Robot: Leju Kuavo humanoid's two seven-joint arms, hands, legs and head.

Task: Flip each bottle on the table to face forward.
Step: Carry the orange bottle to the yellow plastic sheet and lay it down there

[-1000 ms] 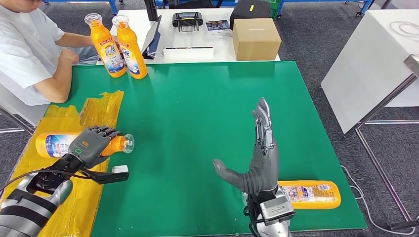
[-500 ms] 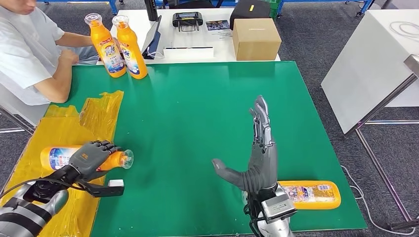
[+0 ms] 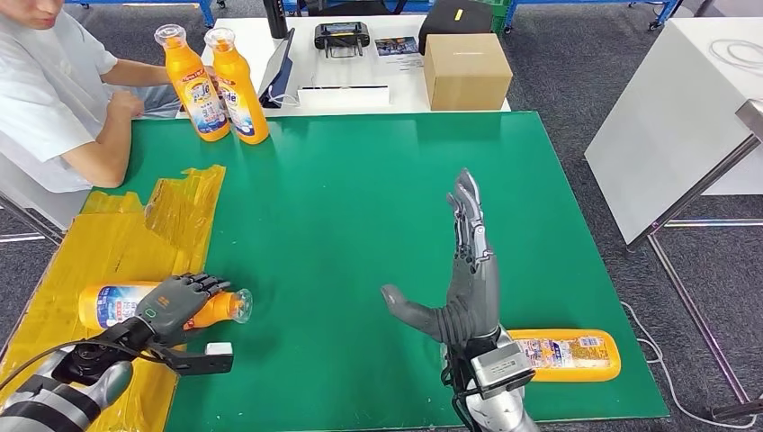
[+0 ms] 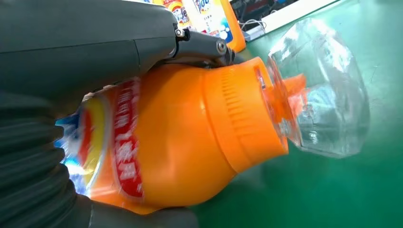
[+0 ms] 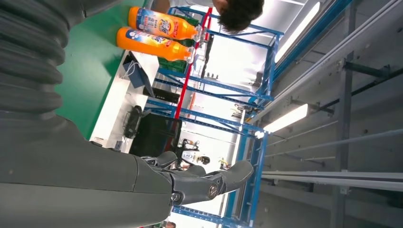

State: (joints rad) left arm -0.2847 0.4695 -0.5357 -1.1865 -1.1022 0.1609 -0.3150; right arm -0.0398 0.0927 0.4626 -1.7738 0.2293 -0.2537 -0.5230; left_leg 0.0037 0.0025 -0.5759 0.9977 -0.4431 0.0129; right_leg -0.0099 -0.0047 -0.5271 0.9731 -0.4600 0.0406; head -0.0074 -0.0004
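gripping the lying bottle [image 3: 135, 304] at the counter's [image 3: 360, 198] near left edge, the left hand [image 3: 175, 301] works mid-task — two bottles [image 3: 216, 85] stand at the far left corner, one [image 3: 562, 353] lies near the right hand [image 3: 463, 288], its fingers spread, holding nothing.

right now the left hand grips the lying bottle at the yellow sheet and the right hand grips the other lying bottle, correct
Not quite. The left hand does grip the lying bottle by the yellow sheet, but the right hand holds nothing: in the head view it stands open above the table, with the other lying bottle beside its wrist.
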